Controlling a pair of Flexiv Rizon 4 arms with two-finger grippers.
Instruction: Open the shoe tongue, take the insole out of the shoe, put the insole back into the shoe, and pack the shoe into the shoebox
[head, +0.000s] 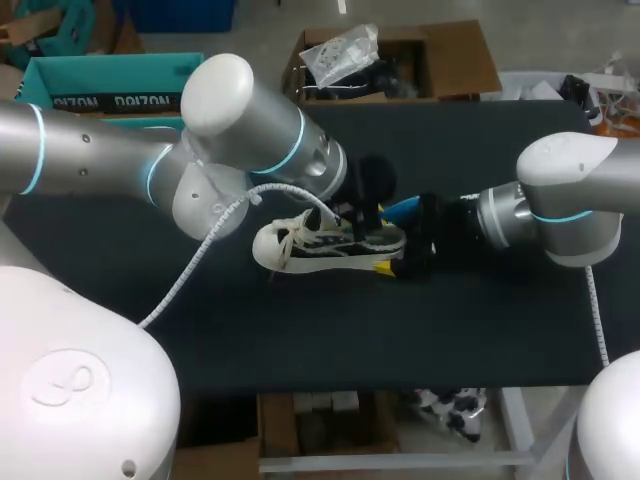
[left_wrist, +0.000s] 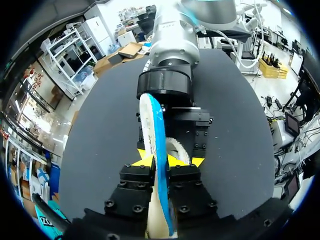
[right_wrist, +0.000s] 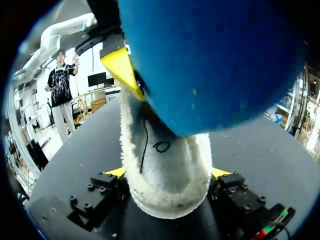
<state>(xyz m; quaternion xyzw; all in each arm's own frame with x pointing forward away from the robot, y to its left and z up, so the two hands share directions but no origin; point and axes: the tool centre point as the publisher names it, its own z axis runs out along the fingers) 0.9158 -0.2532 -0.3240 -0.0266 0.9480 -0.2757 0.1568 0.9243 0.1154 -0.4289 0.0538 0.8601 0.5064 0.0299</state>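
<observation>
Currently left fingers (left_wrist: 143, 160) pinch the blue-topped white foam insole (left_wrist: 152, 125) edge-on; right fingers (right_wrist: 222, 173) clamp the fuzzy heel of the white-and-black sneaker (head: 312, 246).

White, cream-laced shoe (head: 325, 245), blue insole (left_wrist: 159, 140) edge-up at its heel.

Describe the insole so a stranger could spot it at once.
On the black table, find the white sneaker at its middle. Above its heel, the left gripper's fingers pinch the insole edge-on: a thin pad, blue on one face, white on the other.
</observation>
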